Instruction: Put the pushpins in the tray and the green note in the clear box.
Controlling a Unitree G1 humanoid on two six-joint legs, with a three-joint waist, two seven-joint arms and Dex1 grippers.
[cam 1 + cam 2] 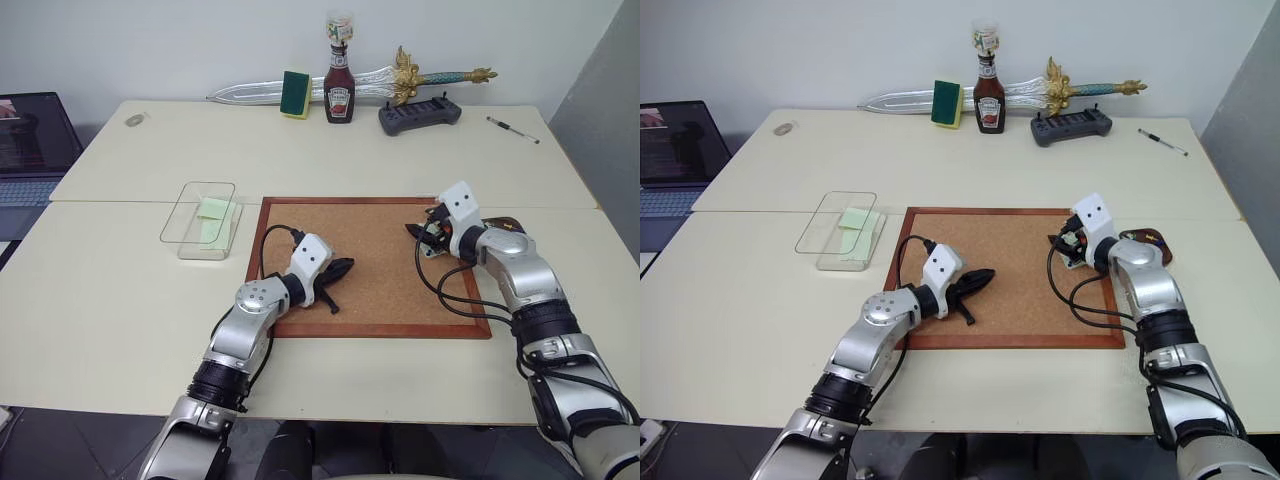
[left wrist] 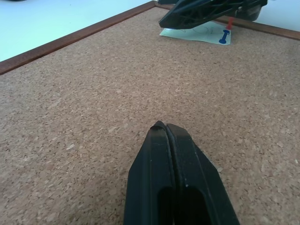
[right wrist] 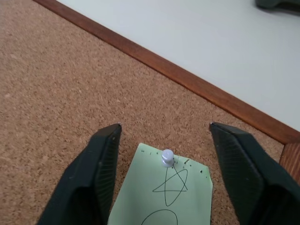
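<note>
Over the wood-framed cork board (image 1: 375,262) now: the right gripper (image 3: 164,140) hangs low above a pale green paper note (image 3: 161,199) with a pen-drawn star, its two black fingers (image 3: 91,176) spread apart on either side of a small pale-headed pushpin (image 3: 167,157) stuck near the note's top edge. Neither finger touches the pin or the paper. The note's lower part is cut off in the right wrist view, so its full shape stays unseen. In the left wrist view a blue pushpin (image 2: 224,37) and a red one (image 2: 230,21) stand at the note's right end, the blue one in plain view, clear of the right gripper's fingers.

The left gripper (image 1: 340,268) rests over the middle of the board, fingers pressed flat together with nothing between them.

The small maroon-brown tray (image 1: 1148,243) sits just off the board's right edge, mostly hidden behind the right arm; coloured specks lie in it, too small to identify. The clear plastic box (image 1: 203,220) stands left of the board with pale green slips (image 1: 212,209) inside.
</note>
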